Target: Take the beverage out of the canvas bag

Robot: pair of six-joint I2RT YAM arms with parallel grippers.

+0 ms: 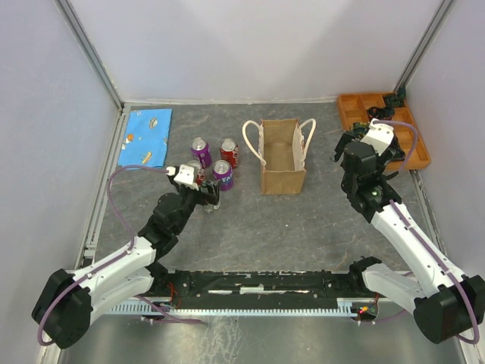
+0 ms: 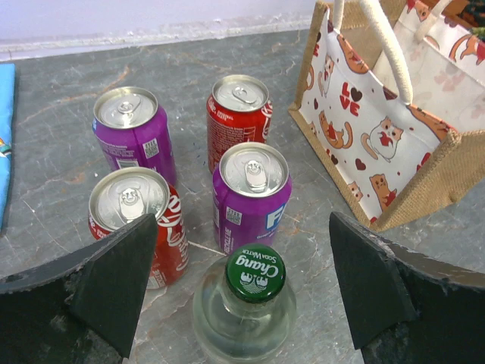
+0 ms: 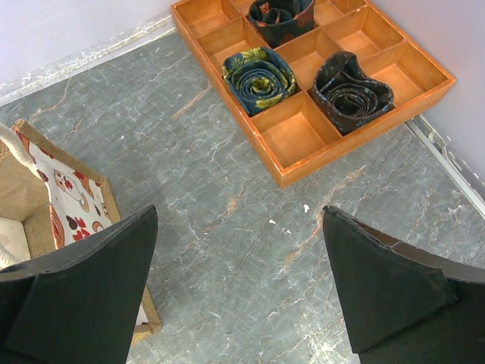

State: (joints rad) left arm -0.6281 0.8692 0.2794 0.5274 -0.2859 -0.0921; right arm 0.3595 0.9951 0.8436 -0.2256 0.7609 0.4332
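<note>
left wrist view, entry: glass bottle (image 2: 244,311), green cap, upright on the bench (image 2: 45,182) between the fingers of the left end effector (image 2: 242,227), which is spread wide and touches nothing. position: outside the canvas bag (image 1: 283,182), which stands near on the right; from above the bag looks to hold nothing. hazard: purple can (image 2: 251,201) just behind the bottle, red can (image 2: 140,224) beside the left finger; a careless sideways move would likely clip one or topple the smooth glass. right end effector (image 3: 239,216): spread wide, nothing in it, over bare bench between bag and orange tray (image 3: 292,136) of rolled ties (image 3: 259,76). blue cloth (image 1: 146,136) far left.
</note>
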